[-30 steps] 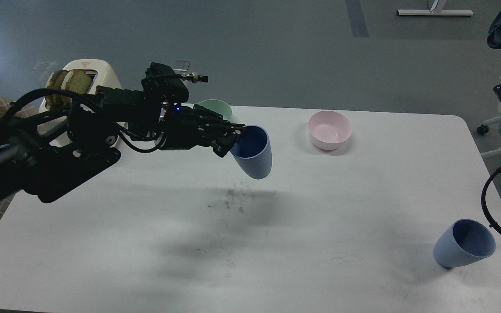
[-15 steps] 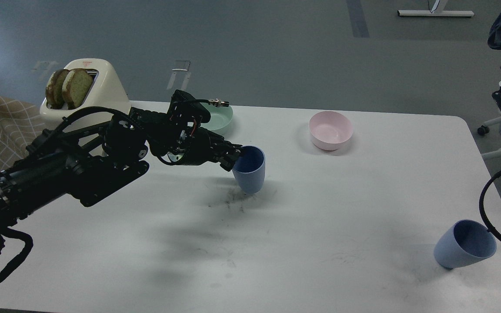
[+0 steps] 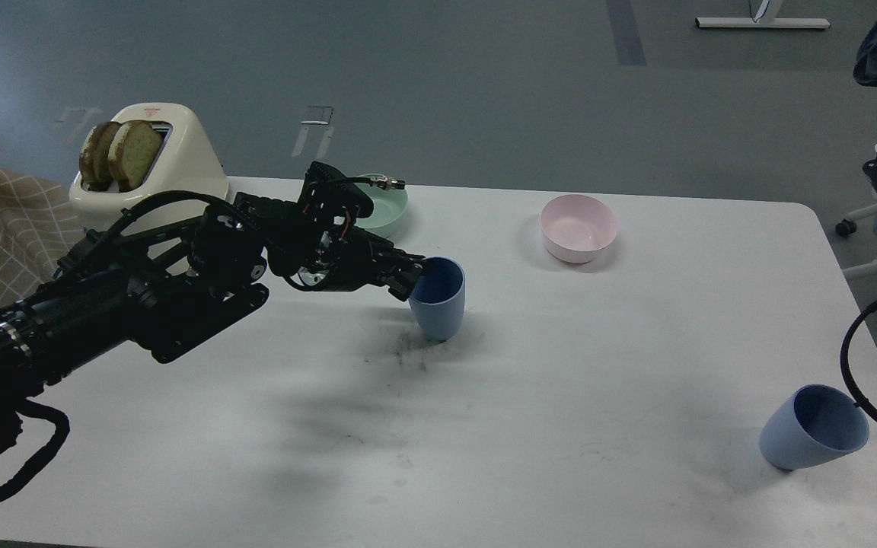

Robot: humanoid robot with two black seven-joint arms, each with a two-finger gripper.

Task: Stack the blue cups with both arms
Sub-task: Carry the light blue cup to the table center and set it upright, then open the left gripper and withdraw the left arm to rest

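One blue cup [image 3: 438, 301] stands upright near the middle of the white table [image 3: 560, 396], its base on the surface. My left gripper [image 3: 413, 272] reaches in from the left and is shut on this cup's near left rim. The second blue cup [image 3: 811, 438] stands upright at the table's right front edge, its mouth facing up. Of my right arm only a black cable loop [image 3: 857, 358] and other black parts show at the right edge; its gripper is out of view.
A mint-green bowl [image 3: 384, 207] sits behind my left gripper, partly hidden by it. A pale pink bowl [image 3: 578, 227] sits at the back centre-right. A cream toaster [image 3: 153, 156] with two toast slices stands at the back left. Dark scuff marks lie in front of the held cup.
My left arm has lowered the held cup from above the table and turned it from tilted to upright, so it now stands on the table. The right cup has not moved.
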